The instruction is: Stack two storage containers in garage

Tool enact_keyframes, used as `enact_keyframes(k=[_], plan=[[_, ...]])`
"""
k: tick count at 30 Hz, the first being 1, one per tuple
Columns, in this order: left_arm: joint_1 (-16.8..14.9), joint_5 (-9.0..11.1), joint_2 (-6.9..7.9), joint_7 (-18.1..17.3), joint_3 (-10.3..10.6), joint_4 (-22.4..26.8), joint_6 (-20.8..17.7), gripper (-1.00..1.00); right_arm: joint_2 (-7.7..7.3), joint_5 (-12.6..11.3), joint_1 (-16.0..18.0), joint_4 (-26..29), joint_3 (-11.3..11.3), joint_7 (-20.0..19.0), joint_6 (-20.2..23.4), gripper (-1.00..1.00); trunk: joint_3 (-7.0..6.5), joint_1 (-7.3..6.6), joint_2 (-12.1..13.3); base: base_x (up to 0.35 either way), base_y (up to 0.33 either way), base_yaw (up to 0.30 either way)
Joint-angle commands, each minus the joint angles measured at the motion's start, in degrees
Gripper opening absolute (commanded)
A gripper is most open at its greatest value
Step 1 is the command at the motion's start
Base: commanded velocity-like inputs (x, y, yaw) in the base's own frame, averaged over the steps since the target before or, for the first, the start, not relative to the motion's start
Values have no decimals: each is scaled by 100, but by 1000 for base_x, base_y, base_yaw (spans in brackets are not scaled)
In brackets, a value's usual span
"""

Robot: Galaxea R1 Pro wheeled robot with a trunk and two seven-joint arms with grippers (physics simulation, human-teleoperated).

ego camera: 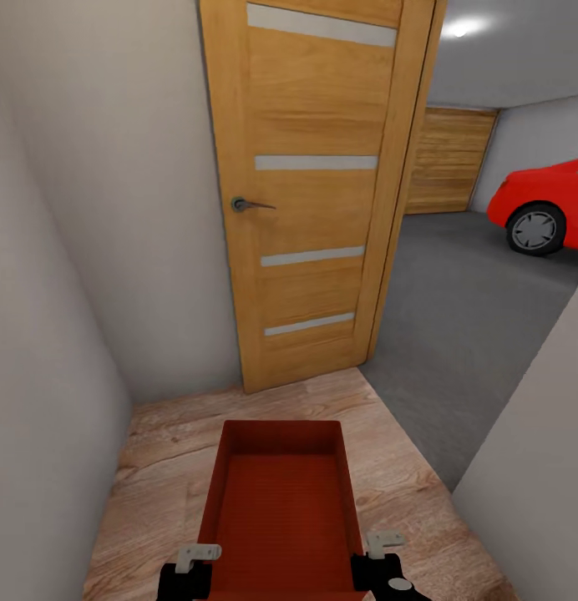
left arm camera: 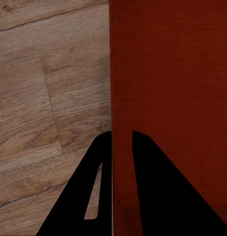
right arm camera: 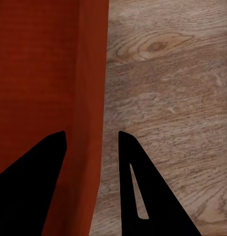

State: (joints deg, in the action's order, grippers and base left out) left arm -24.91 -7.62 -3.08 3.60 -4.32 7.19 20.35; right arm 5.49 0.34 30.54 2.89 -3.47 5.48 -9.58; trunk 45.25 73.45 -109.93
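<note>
One red-orange storage container point(ego camera: 281, 501) is carried low in front of the robot, open top up and empty inside, above the light wood plank floor point(ego camera: 164, 467) of a narrow passage.

Left pincer point(ego camera: 191, 568) sits at the container's left wall near its close end. In the left wrist view its two black fingers point(left arm camera: 157, 191) straddle the thin wall edge, narrowed tight onto it, one finger inside the bin and one outside.

Right pincer point(ego camera: 381, 563) is at the right wall. In the right wrist view its fingers point(right arm camera: 143, 196) also bracket that wall; a sliver of floor shows beside the outer finger, so I cannot tell whether it is clamped.

Ahead: a wooden door point(ego camera: 322, 184) with pale strips and a lever handle point(ego camera: 249, 204), standing open. Beyond it, the garage's grey concrete floor point(ego camera: 464, 309), a plank garage door point(ego camera: 449, 163) and part of a red car point(ego camera: 544, 200).
</note>
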Motion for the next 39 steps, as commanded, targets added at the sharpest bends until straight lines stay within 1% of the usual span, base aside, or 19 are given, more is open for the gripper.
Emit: enact_keyframes(k=[1, 9, 22, 30, 39], plan=[[-5, -55, -3, 80, -174, 2, 22, -100, 1, -17, 4, -8, 5, 49, -17, -100, 5, -1, -2, 0, 0, -32], [-5, -55, -2, 80, -174, 2, 22, -100, 3, -16, 4, -8, 4, 49, -22, -100, 5, -1, -2, 20, 8, -7], [-5, -55, -4, 80, -174, 2, 22, -100, 5, -16, 4, -8, 6, 49, -21, -100, 5, -1, -2, 244, 188, 0], [-5, -55, -6, 80, -174, 2, 22, -100, 4, -16, 4, -8, 5, 49, -20, -100, 5, -1, -2, 48, 33, -6], [-5, -55, -5, 80, -174, 2, 22, -100, 5, -16, 4, -8, 5, 49, -20, -100, 5, -1, -2, 3, 2, -198]])
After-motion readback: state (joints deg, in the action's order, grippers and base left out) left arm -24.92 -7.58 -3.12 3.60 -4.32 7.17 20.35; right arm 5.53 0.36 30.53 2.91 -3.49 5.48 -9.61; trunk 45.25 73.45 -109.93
